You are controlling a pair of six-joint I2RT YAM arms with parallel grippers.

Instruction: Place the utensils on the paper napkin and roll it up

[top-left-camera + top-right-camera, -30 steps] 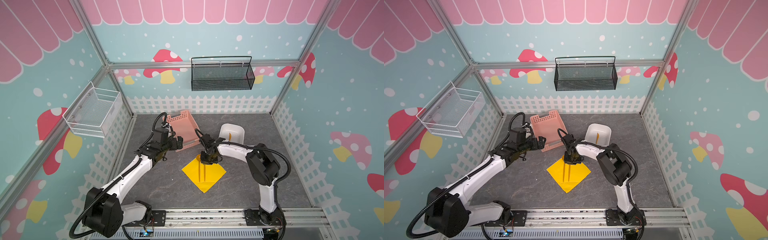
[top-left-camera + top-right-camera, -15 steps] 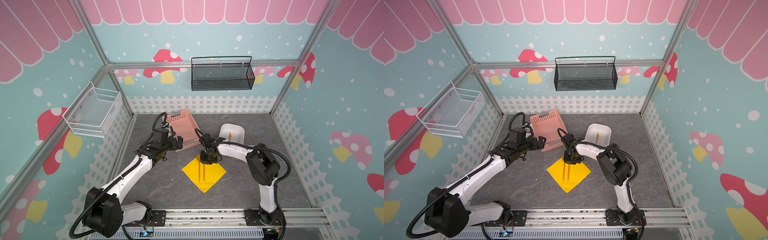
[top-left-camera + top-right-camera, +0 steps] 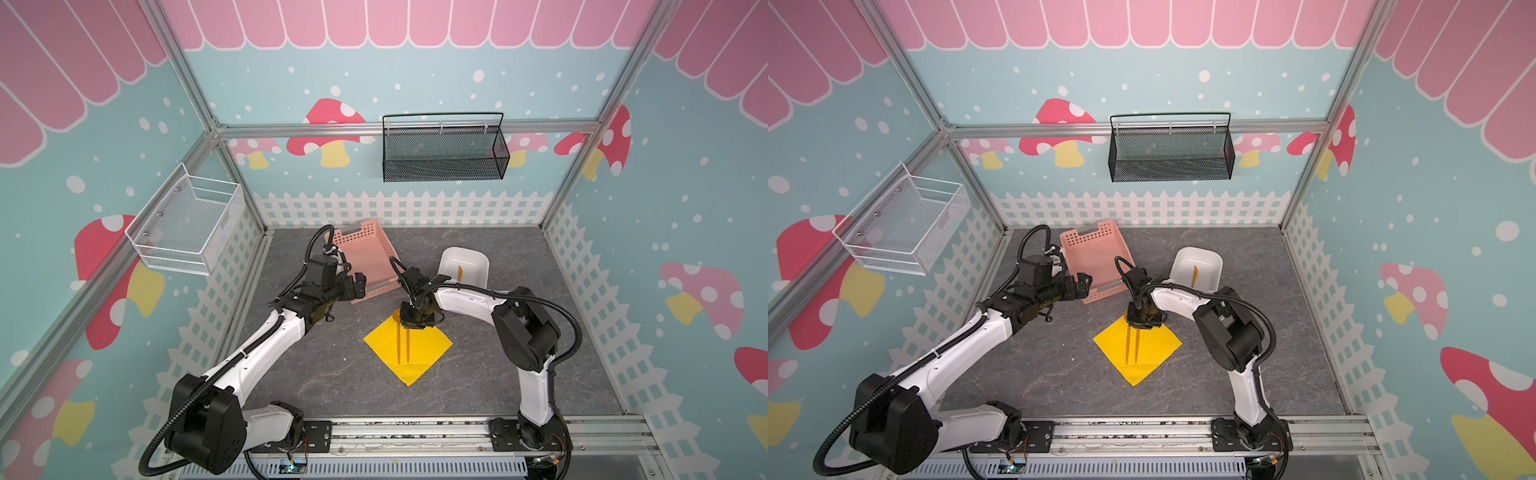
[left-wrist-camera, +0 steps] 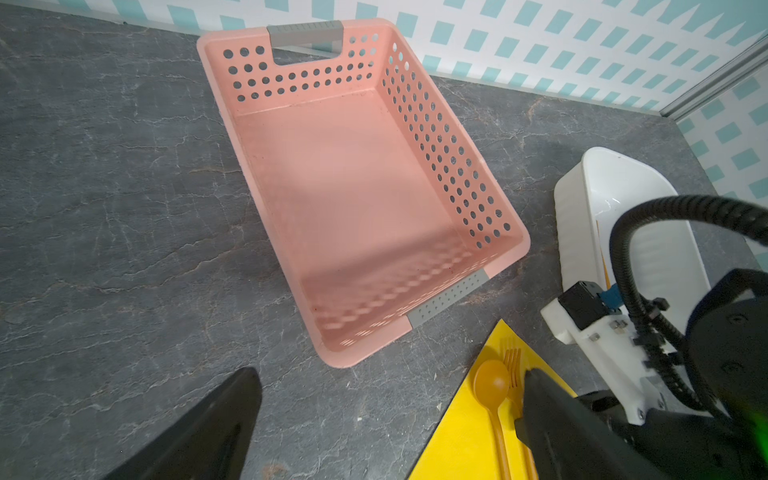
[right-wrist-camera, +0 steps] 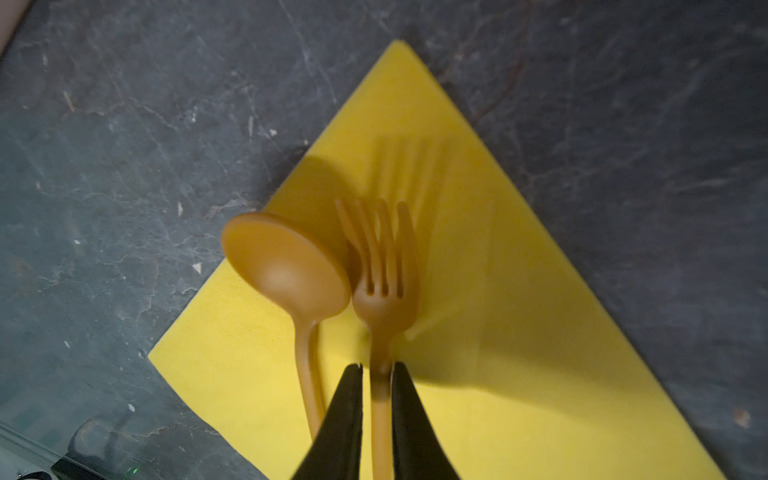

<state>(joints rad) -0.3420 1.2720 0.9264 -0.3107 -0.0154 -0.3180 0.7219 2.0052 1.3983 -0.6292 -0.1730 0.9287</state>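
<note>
The yellow paper napkin [image 3: 424, 353] [image 3: 1156, 353] lies flat as a diamond on the grey floor. Two orange utensils rest on it side by side, a round-bowled spoon [image 5: 286, 270] [image 4: 492, 386] and a fork [image 5: 384, 291] [image 4: 513, 365]. My right gripper [image 5: 376, 368] [image 3: 409, 326] points down at the napkin's far corner. Its jaws are slightly open around the fork's handle just below the head, which sits slightly raised and casts a shadow. My left gripper [image 4: 392, 374] [image 3: 359, 284] hovers wide open and empty beside the pink basket. A third orange utensil [image 3: 460, 272] stands in the white tub.
The pink perforated basket [image 3: 365, 257] [image 4: 515, 232] sits empty at the back, left of centre. The white tub [image 3: 473, 259] [image 3: 1208, 259] stands to its right, behind my right arm. A black mesh basket and a white wire basket hang on the walls.
</note>
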